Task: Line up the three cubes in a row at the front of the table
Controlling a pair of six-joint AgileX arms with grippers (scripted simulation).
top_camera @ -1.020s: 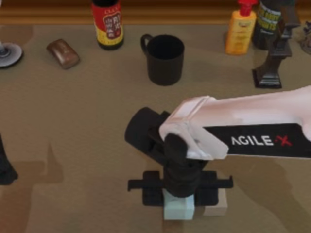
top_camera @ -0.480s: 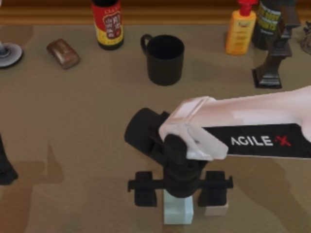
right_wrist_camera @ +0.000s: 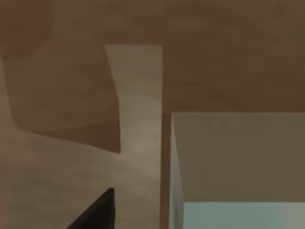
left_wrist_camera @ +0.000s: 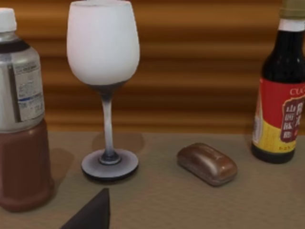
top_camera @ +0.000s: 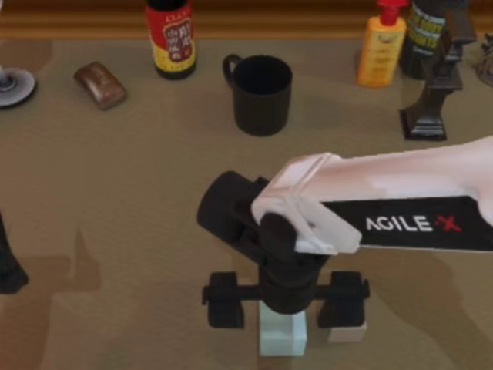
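Tan woven table (top_camera: 115,200), cluttered along its far edge with a soy-sauce bottle (top_camera: 171,37), a black mug (top_camera: 260,92) and a brown bar-shaped lump (top_camera: 100,84), hosts the work at its front edge. AgileX's right gripper (top_camera: 285,302) hangs over the pale mint-white cube (top_camera: 282,338), fingers spread wide to either side and gripping nothing, apparently so the cube sits free in the row. The small beige cube (top_camera: 347,334) lies just to its right (no blue cube is visible). The left arm (top_camera: 8,266) is parked at the table's left edge, its fingers unreadable.
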